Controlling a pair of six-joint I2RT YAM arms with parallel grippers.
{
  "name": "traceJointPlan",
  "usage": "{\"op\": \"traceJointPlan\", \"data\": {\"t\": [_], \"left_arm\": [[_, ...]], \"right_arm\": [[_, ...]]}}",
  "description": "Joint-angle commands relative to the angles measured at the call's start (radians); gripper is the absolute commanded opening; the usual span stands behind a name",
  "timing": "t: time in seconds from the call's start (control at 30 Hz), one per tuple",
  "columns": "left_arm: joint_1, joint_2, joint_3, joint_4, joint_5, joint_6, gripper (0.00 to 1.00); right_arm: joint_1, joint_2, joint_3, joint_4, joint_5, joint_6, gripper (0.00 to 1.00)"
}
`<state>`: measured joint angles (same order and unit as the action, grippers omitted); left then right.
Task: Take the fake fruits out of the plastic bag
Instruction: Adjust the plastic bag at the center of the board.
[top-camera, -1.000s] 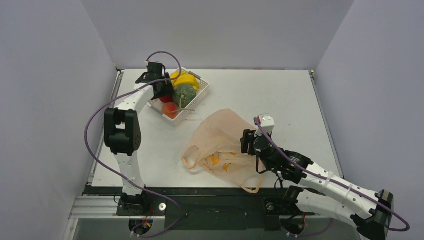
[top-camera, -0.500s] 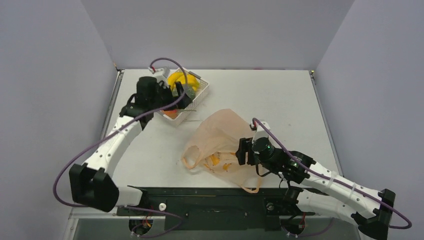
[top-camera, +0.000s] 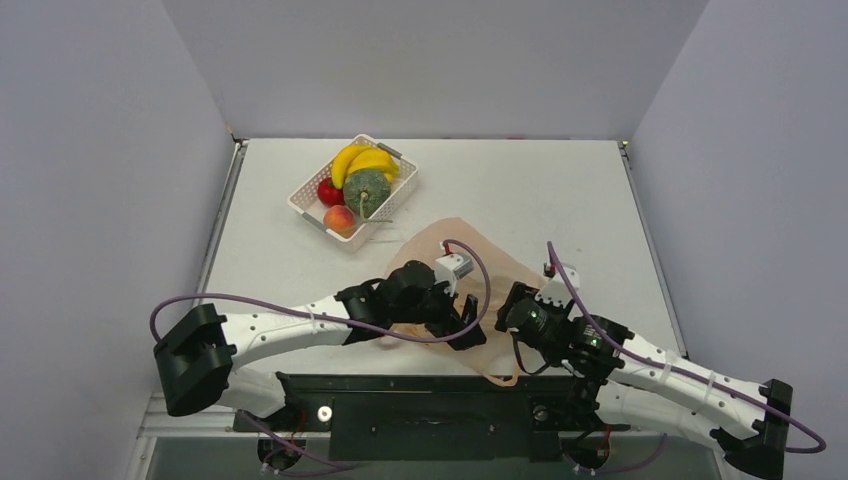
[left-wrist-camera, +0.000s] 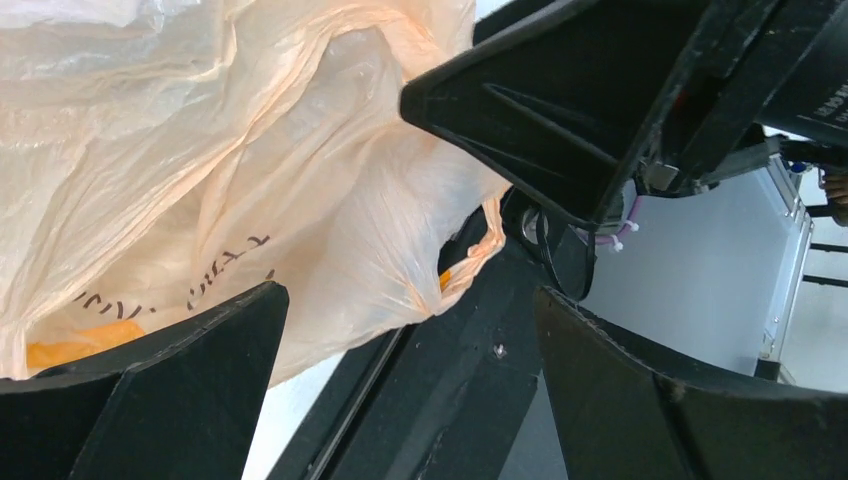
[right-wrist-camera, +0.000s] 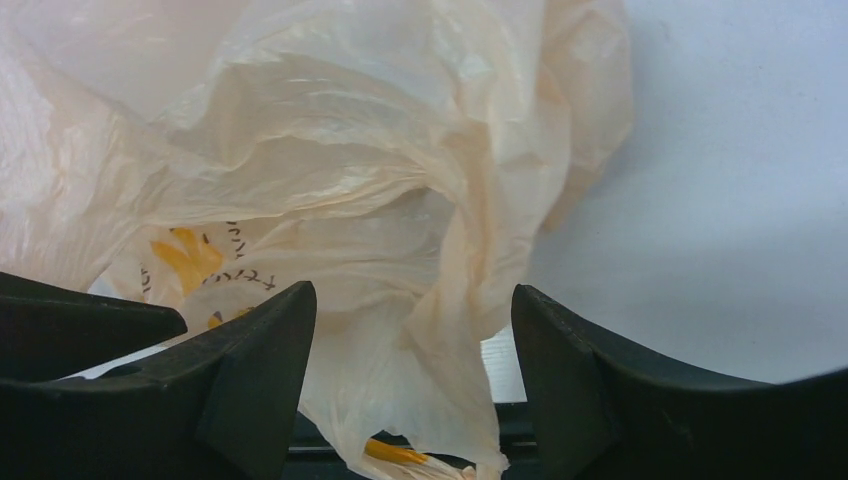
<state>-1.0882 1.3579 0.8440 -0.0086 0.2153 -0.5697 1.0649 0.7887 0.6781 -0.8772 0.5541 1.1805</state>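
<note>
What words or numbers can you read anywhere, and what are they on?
Plastic bag: dark printed letters beside a yellow picture, crumpled and back to front. Cannot be read.
Right arm: tiny white letters on its black casing, cut off at the edge of the left wrist view. Cannot be read.
White basket: no writing that shows.

Dark print on plastic bag (left-wrist-camera: 300, 180), too garbled to read.
</note>
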Motion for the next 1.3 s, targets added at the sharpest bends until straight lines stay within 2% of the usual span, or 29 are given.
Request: {"op": "traceJointPlan", "data": {"t": [0.0, 0.17, 0.23, 0.3, 0.33, 0.4, 0.47, 0.63, 0.77, 0.83, 0.93, 1.0, 1.1, 1.2, 1.27], "left_arm": [[-0.007, 0.058, 0.027, 0.116, -0.064, -0.024, 0.91], [0.015, 0.137, 0.014, 0.166, -0.085, -0.052, 0.91], [0.038, 0.167, 0.007, 0.201, -0.086, -0.058, 0.92], [0.072, 0.201, 0.005, 0.241, -0.074, -0.056, 0.92], [0.100, 0.233, 0.014, 0.262, -0.067, -0.055, 0.92], [0.144, 0.278, 0.037, 0.289, -0.029, -0.058, 0.92], [0.174, 0.310, 0.055, 0.318, -0.025, -0.051, 0.93], [0.231, 0.390, 0.130, 0.312, -0.037, -0.011, 0.93], [0.300, 0.389, 0.167, 0.300, -0.081, -0.005, 0.95], [0.344, 0.364, 0.170, 0.299, -0.115, -0.015, 0.96], [0.381, 0.305, 0.176, 0.268, -0.191, -0.009, 0.97], [0.384, 0.243, 0.175, 0.228, -0.264, 0.009, 0.97], [0.382, 0.102, 0.105, 0.217, -0.321, 0.020, 0.97], [0.382, -0.009, 0.042, 0.198, -0.321, 0.021, 0.97], [0.373, -0.073, 0.006, 0.182, -0.287, 0.023, 0.97]], "right_arm": [[-0.004, -0.055, -0.067, -0.041, 0.024, 0.096, 0.68], [-0.004, -0.051, -0.135, 0.048, -0.047, 0.034, 0.68], [-0.005, -0.044, -0.166, 0.109, -0.071, -0.003, 0.64], [-0.008, -0.042, -0.181, 0.202, -0.088, -0.062, 0.39], [-0.010, -0.040, -0.168, 0.213, -0.100, -0.087, 0.15], [-0.013, -0.019, -0.113, 0.219, -0.128, -0.160, 0.00], [-0.013, 0.010, -0.034, 0.168, -0.162, -0.242, 0.00], [0.016, 0.091, 0.221, -0.164, -0.215, -0.281, 0.00], [0.041, 0.128, 0.416, -0.304, -0.169, -0.382, 0.00], [0.003, 0.166, 0.523, -0.312, -0.121, -0.473, 0.00], [-0.126, 0.270, 0.663, -0.257, -0.159, -0.682, 0.00], [-0.159, 0.345, 0.789, -0.224, -0.216, -0.794, 0.00], [-0.159, 0.432, 1.002, -0.220, -0.399, -0.905, 0.00], [-0.134, 0.470, 1.076, -0.253, -0.510, -0.970, 0.00], [-0.130, 0.446, 1.011, -0.258, -0.524, -0.945, 0.00]]}}
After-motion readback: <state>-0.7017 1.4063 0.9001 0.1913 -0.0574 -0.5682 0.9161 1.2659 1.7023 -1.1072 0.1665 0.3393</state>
